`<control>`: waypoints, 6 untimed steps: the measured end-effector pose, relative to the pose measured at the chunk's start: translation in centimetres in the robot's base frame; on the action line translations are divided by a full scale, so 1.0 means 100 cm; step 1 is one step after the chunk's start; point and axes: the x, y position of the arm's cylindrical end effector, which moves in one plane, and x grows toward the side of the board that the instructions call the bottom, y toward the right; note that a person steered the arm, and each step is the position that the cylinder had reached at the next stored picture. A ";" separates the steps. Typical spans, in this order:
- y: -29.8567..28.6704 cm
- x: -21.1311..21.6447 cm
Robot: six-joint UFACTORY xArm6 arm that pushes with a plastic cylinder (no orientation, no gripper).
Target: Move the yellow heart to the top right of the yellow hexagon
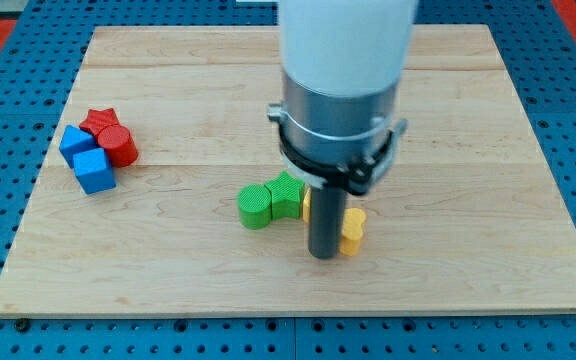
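Note:
My tip [323,256] rests on the wooden board [468,150], below the board's middle. The rod stands between two yellow blocks and hides part of each. A yellow block [353,231], probably the heart, shows just right of the rod and touches it. A sliver of another yellow block [307,206], probably the hexagon, peeks out at the rod's upper left. Their shapes cannot be made out for sure.
A green star [287,192] and a green cylinder [255,206] lie touching just left of the rod. At the view's left sits a cluster: a red star [100,122], a red cylinder [121,147], and two blue blocks [76,141] [94,171].

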 end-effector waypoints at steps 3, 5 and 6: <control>0.049 0.009; 0.018 -0.042; 0.022 -0.076</control>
